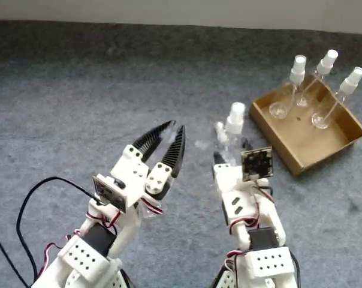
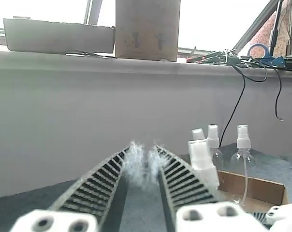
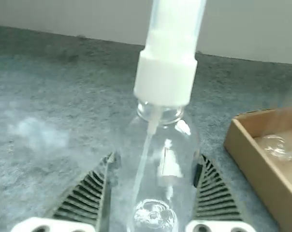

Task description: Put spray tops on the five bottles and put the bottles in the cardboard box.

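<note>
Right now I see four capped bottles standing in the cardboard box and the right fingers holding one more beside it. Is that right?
No. The high view shows three capped bottles standing in the cardboard box, not four. The right fingers do hold one more bottle beside it.

Five bottles can be counted: three stand in the one box [image 1: 274, 141], a first bottle [image 1: 293, 87], a second bottle [image 1: 316, 78] and a third bottle [image 1: 337, 99], and a fourth bottle [image 1: 231, 141] and a fifth bottle are outside it. Spray tops number five, four on bottles and one loose: first top [image 1: 298, 67], second top [image 1: 328, 60], third top [image 1: 353, 79], fourth top [image 1: 236, 114], fifth top. Two arms, a left arm [image 1: 91, 252] and a right arm [image 1: 259, 252], carry one claw each: the left claw [image 1: 175, 127] and the right claw [image 3: 155, 162]. One black cable [image 1: 25, 204] lies on the one tabletop [image 1: 79, 90].
</note>
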